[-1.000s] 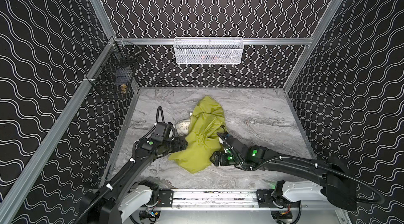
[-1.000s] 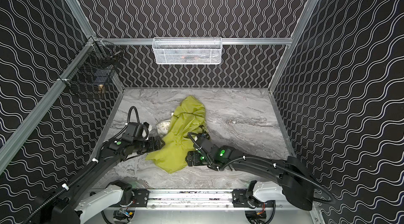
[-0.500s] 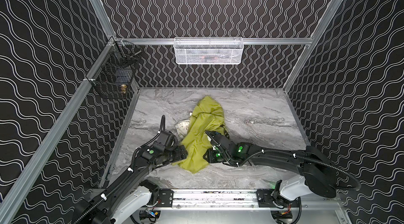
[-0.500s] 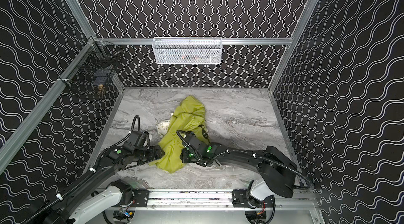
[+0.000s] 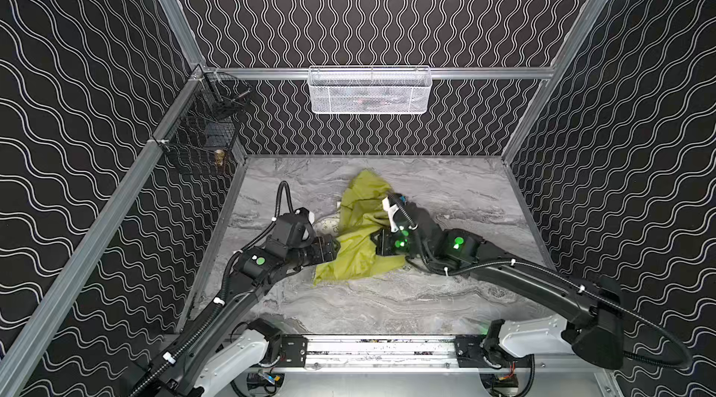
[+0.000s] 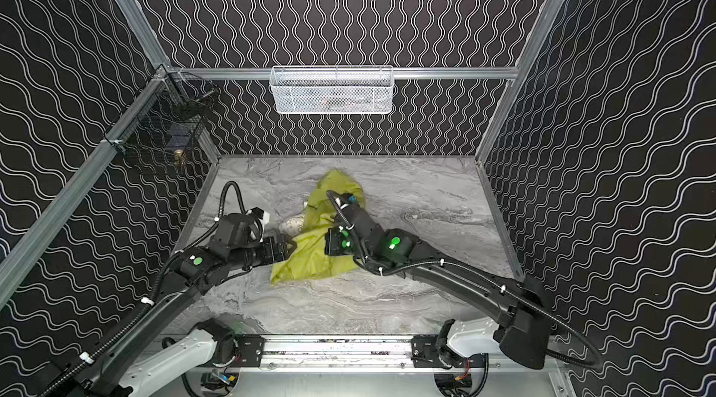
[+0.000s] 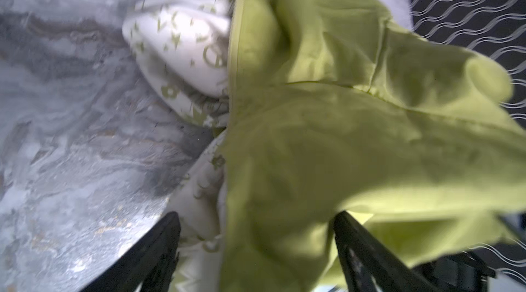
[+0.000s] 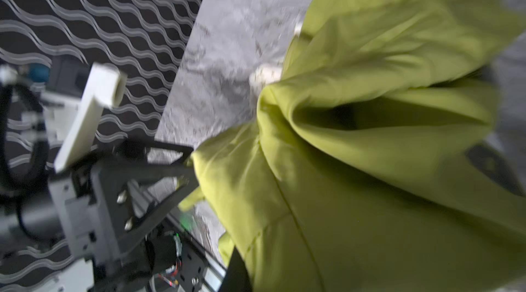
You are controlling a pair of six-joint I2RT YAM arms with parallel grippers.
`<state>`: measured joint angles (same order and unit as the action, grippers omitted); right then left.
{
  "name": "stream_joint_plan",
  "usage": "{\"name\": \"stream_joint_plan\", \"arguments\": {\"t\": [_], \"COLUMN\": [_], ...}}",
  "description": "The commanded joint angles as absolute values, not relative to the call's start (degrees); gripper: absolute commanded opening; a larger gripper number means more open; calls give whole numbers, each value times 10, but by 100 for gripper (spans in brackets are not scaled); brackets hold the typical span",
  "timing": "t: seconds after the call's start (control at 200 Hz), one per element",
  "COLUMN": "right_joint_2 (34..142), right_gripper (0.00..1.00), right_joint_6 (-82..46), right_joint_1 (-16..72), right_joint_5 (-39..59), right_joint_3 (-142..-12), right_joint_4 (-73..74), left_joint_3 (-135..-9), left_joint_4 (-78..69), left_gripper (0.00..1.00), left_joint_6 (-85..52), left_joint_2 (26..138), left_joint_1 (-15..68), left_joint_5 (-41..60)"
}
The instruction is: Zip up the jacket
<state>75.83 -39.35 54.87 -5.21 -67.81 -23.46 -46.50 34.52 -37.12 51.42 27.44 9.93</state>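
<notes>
Jacket [image 5: 360,255]: near end further left, long axis front-to-back

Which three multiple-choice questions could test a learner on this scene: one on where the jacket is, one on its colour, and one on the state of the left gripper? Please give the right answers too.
1. Where is the jacket?
A. inside a drawer
B. crumpled on the marble table
C. on a chair

2. What colour is its outer fabric?
A. red
B. navy
C. lime green

3. How does the left gripper stand?
A. open, with fabric between its fingers
B. shut on nothing
C. out of every view

Answers:
1. B, as both top views show it bunched up on the marble table.
2. C, as every view shows lime green cloth.
3. A, as the left wrist view shows the two fingers wide apart with the fabric between them.
</notes>
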Motion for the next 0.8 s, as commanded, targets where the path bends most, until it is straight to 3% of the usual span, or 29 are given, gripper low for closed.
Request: {"name": "stream_joint_plan", "arguments": {"t": [0.0, 0.35, 0.581, 0.791], "right_joint_2": [748, 751, 769, 784], "right_gripper": [0, 0, 0, 0], "right_joint_6": [-361, -324, -315, -320], "right_joint_1": [503, 391, 360, 351], "right_joint_5": [-28, 63, 110, 142], "right_joint_3": [-712, -813, -869, -899], "right_joint_4": [-260, -290, -307, -302], "left_joint_3": [-492, -540, -581, -649], "left_joint_4": [306, 238, 241, 256], "left_gripper": [90, 90, 88, 88], "left_joint_6": [-327, -255, -173, -124], "left_joint_2": [503, 529, 576, 689], "left_joint_1": [275, 329, 471, 562], "left_joint_5": [115, 167, 11, -136]}}
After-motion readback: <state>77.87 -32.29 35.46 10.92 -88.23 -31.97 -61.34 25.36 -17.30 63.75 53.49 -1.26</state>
